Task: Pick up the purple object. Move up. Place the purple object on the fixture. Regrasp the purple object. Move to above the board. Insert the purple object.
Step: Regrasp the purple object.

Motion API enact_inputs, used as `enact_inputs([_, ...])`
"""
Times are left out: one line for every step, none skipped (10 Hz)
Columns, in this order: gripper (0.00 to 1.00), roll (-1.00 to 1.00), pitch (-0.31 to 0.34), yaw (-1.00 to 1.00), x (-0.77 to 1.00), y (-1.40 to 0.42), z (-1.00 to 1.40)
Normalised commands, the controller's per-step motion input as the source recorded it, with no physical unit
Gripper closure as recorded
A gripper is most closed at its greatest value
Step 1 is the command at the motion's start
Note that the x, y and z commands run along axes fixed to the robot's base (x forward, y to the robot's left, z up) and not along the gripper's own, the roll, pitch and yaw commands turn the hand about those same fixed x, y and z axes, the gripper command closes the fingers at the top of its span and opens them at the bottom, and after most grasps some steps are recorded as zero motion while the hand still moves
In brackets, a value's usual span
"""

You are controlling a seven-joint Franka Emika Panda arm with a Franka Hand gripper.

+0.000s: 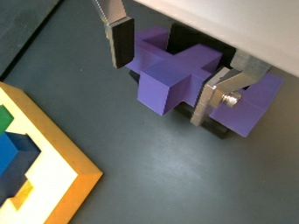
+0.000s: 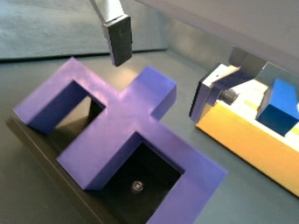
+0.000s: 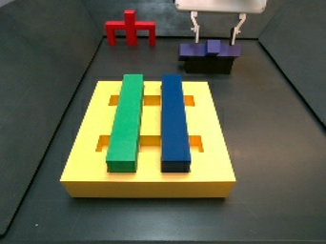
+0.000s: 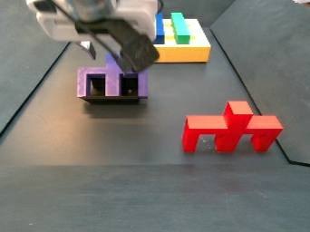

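The purple object point(image 1: 170, 83) lies on the dark fixture point(image 1: 212, 131), its raised stub pointing up at the gripper. It shows large in a wrist view point(image 2: 105, 131), over the fixture's hollow point(image 2: 140, 179). My gripper point(image 1: 166, 70) is open and straddles the stub, one finger point(image 1: 117, 39) on each side, not closed on it. In a side view the gripper point(image 3: 213, 33) hangs just above the purple object point(image 3: 211, 50) on the fixture point(image 3: 211, 67). The yellow board point(image 3: 87, 143) carries a green bar point(image 3: 124, 119) and a blue bar point(image 3: 174, 119).
A red pronged piece point(image 3: 129, 29) stands at the back left of the board, and shows alone on the floor in a side view point(image 4: 230, 131). The board's corner point(image 1: 59, 149) lies close beside the fixture. Dark walls edge the floor.
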Motion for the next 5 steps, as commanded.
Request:
enact_inputs([0.00, 0.75, 0.000, 0.05, 0.00, -0.08, 0.20])
enact_inputs([0.00, 0.69, 0.000, 0.05, 0.02, -0.04, 0.18])
enact_inputs([0.00, 0.76, 0.000, 0.08, 0.07, -0.02, 0.18])
enact_inputs([0.00, 0.81, 0.000, 0.09, 0.11, -0.01, 0.13])
enact_inputs([0.00, 0.82, 0.000, 0.09, 0.14, -0.02, 0.09])
